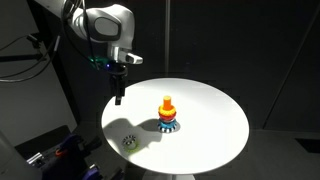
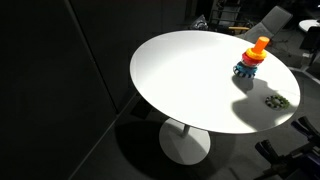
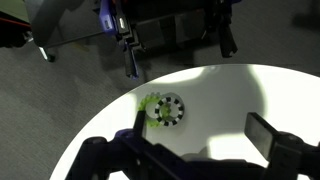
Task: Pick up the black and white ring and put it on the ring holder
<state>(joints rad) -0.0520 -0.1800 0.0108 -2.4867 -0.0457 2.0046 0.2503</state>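
Observation:
The black and white ring [image 3: 168, 111] lies flat on the white round table [image 3: 230, 95], touching a small yellow-green piece [image 3: 150, 104]. It shows in both exterior views [image 1: 128, 141] [image 2: 275, 101] near the table's rim. The ring holder [image 1: 168, 113] [image 2: 252, 58], orange and yellow above, red below, on a blue base, stands upright near the table's middle. My gripper [image 1: 118, 93] [image 3: 205, 130] is open and empty. It hangs above the table, apart from the ring; in the wrist view the ring lies just beyond the left finger. The gripper is out of one exterior view.
The table edge [image 1: 112, 135] runs close beside the ring. Dark floor and a table pedestal [image 2: 185, 140] lie below. Blue and purple equipment [image 3: 120, 35] and stands sit on the floor beyond the rim. A dark curtain backs the scene.

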